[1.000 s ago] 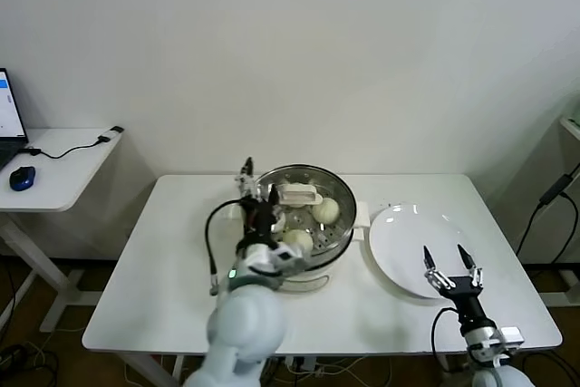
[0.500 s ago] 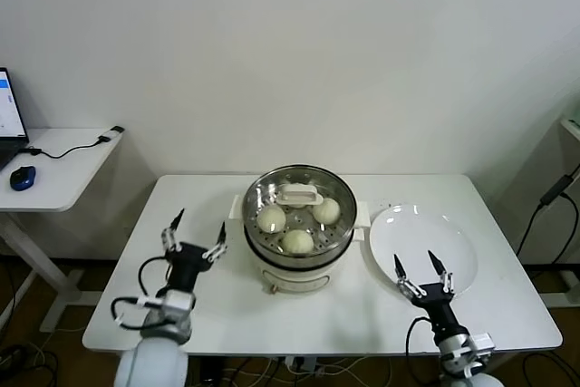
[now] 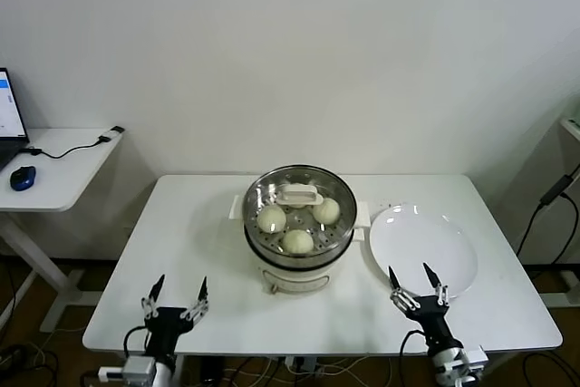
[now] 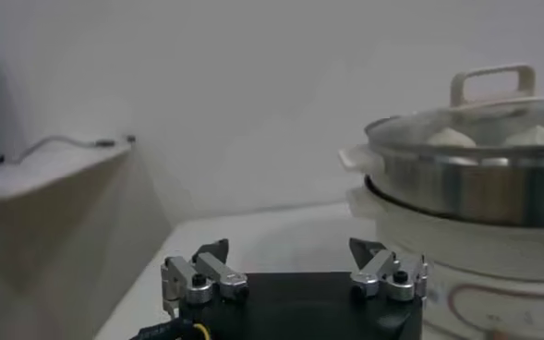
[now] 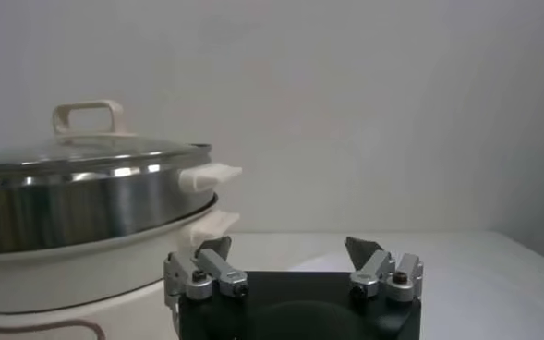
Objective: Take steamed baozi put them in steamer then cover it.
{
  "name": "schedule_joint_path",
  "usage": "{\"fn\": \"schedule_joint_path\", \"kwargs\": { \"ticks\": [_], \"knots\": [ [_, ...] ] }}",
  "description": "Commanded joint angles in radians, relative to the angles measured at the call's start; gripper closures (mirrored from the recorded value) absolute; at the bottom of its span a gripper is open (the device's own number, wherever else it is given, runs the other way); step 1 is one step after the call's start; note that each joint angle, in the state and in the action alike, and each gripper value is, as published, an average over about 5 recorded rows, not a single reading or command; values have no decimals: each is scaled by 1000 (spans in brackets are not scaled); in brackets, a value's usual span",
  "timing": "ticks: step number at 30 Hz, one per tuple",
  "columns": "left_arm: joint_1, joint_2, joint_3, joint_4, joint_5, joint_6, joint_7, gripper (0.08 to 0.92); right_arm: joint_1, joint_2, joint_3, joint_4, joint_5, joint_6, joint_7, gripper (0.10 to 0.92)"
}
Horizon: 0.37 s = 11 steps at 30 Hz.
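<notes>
Both arms have pulled back toward you since the earlier frames: L arm was over the steamer w/ the cover, now it's parked at the near table edge, and R has dropped back too.

Largest first: table (image 3: 181,251) carries everything. Steamer (image 3: 294,224) sits mid-table on its white base. Plate (image 3: 435,265) lies just beside it on the R side, bare. Cover (image 3: 299,195) is seated on the steamer rim, handle up, roughly level as seen from both wrist views. Three baozi (image 3: 297,240) show through the glass; a 4th can't be made out, prob. hidden under the handle.

Relation that matters: steamer is ahead of both claws and between them, so cover handle lies fwd-right of L gripper (image 3: 178,292) and fwd-left of R gripper (image 3: 413,280). Handle's long axis runs about left-right across the table. Neither arm is clearly nearer; both well apart from the pot.

Claws: L fingers spread wide, holding nothing, touching nothing. R same, wide apart and empty, hanging near the plate's near edge.

Judging from this, task looks done: buns in, cover on. You likely need no further reach, unless a 4th bun is missing.
</notes>
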Motion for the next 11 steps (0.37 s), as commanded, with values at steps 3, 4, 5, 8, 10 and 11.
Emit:
{"fn": "schedule_joint_path", "kwargs": {
  "ticks": [3,4,5,8,10,11],
  "knots": [
    [115,1,49,-36,-111,-33,-12,177,-82,-2,26,102,-46,-20,32,203],
    [117,3,52,-38,-111,-32,-7,177,-85,-2,27,106,-49,-23,32,203],
    [118,5,54,-39,-110,-29,-2,177,-87,-3,27,106,-52,-25,32,203],
    [120,5,54,-40,-112,-20,9,177,-91,-3,24,98,-61,-28,32,203],
    [123,6,53,-43,-113,-15,12,177,-95,-4,22,98,-64,-28,31,203],
    [124,6,52,-44,-113,-13,14,177,-96,-4,21,100,-64,-29,31,203]
  ]
}}
